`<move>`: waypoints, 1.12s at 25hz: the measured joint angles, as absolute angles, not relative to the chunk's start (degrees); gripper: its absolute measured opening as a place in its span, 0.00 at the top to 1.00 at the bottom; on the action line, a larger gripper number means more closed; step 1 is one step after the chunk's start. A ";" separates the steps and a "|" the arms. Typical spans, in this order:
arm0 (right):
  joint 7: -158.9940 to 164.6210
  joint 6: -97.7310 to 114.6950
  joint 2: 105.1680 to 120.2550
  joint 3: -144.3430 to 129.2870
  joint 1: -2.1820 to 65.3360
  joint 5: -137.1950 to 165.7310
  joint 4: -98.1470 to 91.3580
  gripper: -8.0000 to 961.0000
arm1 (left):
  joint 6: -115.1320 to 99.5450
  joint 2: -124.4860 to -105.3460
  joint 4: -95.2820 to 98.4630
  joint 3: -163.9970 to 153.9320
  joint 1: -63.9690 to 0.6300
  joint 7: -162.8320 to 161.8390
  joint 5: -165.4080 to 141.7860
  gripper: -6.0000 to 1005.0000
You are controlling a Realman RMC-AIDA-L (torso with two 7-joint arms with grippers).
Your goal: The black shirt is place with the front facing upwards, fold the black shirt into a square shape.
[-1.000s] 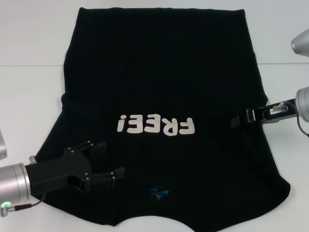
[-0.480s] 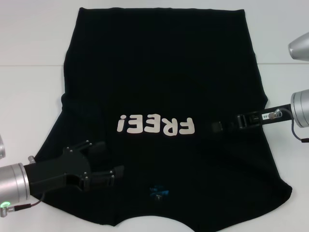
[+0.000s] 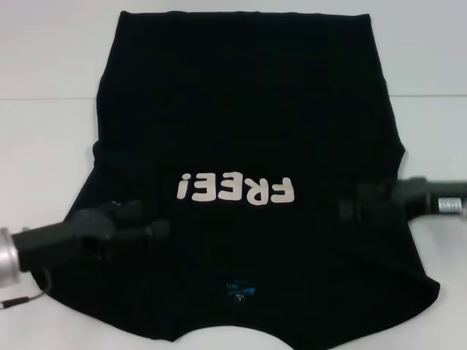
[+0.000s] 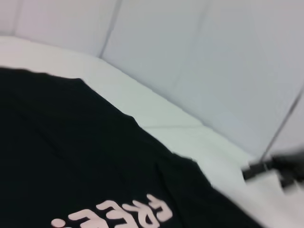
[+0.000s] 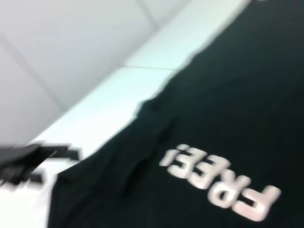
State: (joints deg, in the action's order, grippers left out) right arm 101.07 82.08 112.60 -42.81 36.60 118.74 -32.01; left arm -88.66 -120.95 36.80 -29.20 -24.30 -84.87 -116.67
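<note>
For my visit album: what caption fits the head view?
Black shirt spread front-up on a white table, left pincer and right pincer over its sides.

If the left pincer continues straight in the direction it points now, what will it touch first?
The left pincer lies low over the black shirt, pointing toward the robot's right. It would probably cross only shirt cloth, passing just below the FREE! lettering. Height above the cloth is unclear. The right pincer is much farther along.
</note>
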 joint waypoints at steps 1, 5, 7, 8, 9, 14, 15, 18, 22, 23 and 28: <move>96.31 83.43 113.10 -42.80 35.08 117.42 -32.02 0.19 | -89.51 -120.35 36.99 -28.54 -24.46 -87.85 -116.79 0.15; 80.34 85.85 115.68 -42.79 29.94 113.45 -32.02 0.10 | -92.82 -118.42 39.71 -27.12 -24.44 -99.86 -117.81 0.16; 75.17 85.62 117.01 -42.79 28.17 112.88 -32.04 0.07 | -93.67 -117.74 42.61 -26.54 -24.27 -106.86 -119.53 0.16; 73.06 85.40 117.55 -42.80 27.54 112.89 -32.05 0.06 | -93.84 -117.41 43.96 -26.19 -24.31 -110.06 -120.87 0.16; 71.64 84.96 117.95 -42.79 27.09 112.93 -32.06 0.05 | -93.89 -116.90 45.35 -25.84 -24.44 -113.65 -122.50 0.16; 66.35 82.60 119.14 -42.80 25.85 112.78 -32.04 0.03 | -94.62 -113.96 50.97 -24.30 -27.43 -129.57 -134.52 0.16; 65.89 82.35 119.19 -42.80 25.83 112.76 -31.92 0.03 | -95.89 -112.93 52.53 -24.02 -29.16 -134.69 -140.78 0.16; 65.35 81.06 119.28 -42.80 25.94 112.78 -31.77 0.03 | -97.18 -112.17 52.90 -23.99 -30.84 -138.71 -145.99 0.17; 65.25 79.87 119.39 -43.07 26.36 112.87 -31.62 0.03 | -98.25 -111.55 52.59 -24.10 -32.88 -142.28 -150.74 0.17; 65.06 79.78 119.41 -43.14 26.41 112.86 -31.54 0.03 | -98.00 -111.61 52.58 -24.36 -32.95 -142.51 -151.09 0.17; 63.97 79.75 119.50 -43.22 26.46 112.90 -31.18 0.03 | -94.40 -111.91 50.75 -24.95 -32.72 -142.73 -152.67 0.18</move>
